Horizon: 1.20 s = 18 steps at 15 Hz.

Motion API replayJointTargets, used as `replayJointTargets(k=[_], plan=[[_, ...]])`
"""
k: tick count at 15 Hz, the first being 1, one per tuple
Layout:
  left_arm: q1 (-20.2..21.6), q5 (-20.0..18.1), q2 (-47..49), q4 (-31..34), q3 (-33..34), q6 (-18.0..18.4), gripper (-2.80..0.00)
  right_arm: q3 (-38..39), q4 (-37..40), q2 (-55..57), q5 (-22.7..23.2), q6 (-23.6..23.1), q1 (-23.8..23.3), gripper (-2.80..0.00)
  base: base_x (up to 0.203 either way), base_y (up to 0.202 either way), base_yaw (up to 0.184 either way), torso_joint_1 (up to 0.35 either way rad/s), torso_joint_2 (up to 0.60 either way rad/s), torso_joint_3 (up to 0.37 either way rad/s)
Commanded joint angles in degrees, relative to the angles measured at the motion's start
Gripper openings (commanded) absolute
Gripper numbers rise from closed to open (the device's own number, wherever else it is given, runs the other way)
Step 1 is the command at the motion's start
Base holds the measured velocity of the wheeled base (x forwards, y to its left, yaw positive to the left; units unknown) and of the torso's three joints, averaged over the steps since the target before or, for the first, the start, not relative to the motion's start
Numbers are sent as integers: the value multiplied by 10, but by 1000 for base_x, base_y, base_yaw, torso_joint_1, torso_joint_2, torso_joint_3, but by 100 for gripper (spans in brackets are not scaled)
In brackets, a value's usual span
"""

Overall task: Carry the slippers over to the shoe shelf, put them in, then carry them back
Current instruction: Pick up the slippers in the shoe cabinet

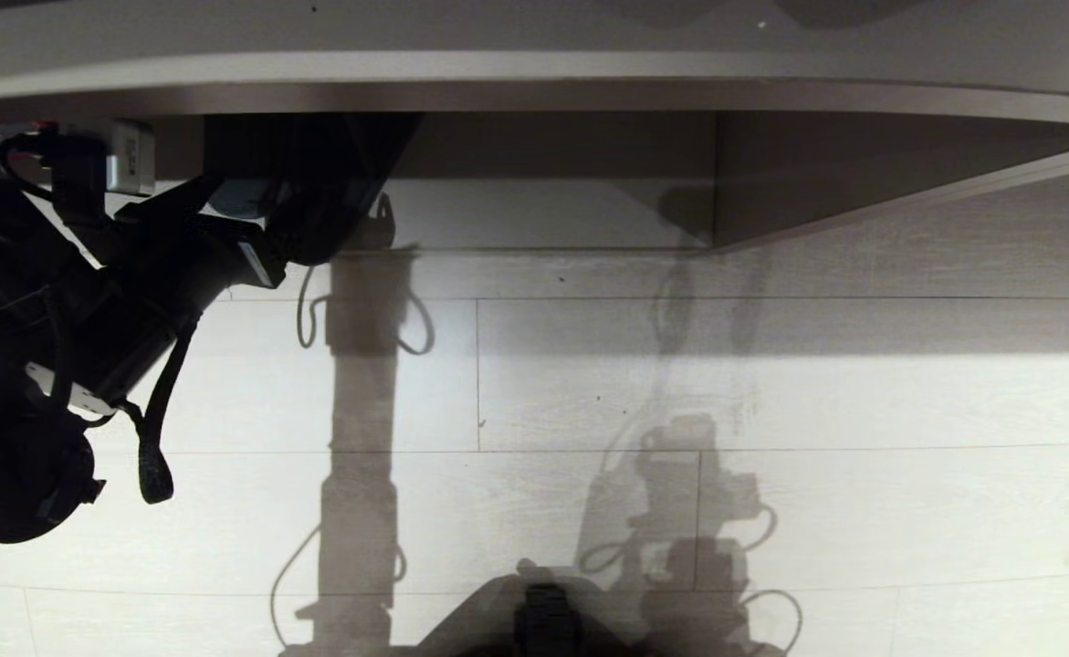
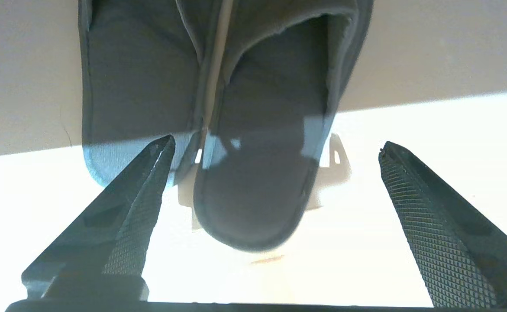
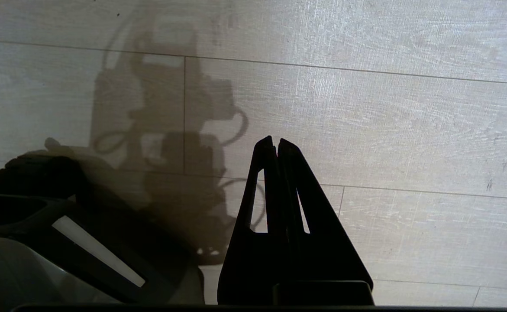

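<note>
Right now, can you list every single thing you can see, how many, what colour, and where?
slippers: two, dark blue-grey, side by side, toes in the shelf's shade, heels out in the light, in front of the left claw
white tag: one, poking out from under the slippers
shoe shelf: one, taupe, low open cubby under a long ledge, straight ahead
floor: pale wood planks, with arm shadows on it
left claw: one, black, fingers wide apart, holding nothing, reaching into the shelf
right claw: one, black, shut and empty, hanging over bare floor
</note>
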Motion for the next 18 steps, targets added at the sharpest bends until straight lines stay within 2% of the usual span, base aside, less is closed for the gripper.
replayJointTargets(k=[1, 10, 14, 18], plan=[[0, -1, -11, -3, 20, 0, 0, 0, 0, 0, 0, 0, 0, -280, 0, 0, 0, 0, 0, 0], [0, -19, -97, 11, 125, 1, 0, 0, 0, 1, 0, 0, 0, -280, 0, 0, 0, 0, 0, 0], [0, -22, -199, 81, 175, -1, 0, 0, 0, 0, 0, 0, 0, -280, 0, 0, 0, 0, 0, 0], [0, -23, -330, 235, 193, 0, 0, 0, 0, 0, 0, 0, 0, -280, 0, 0, 0, 0, 0, 0]])
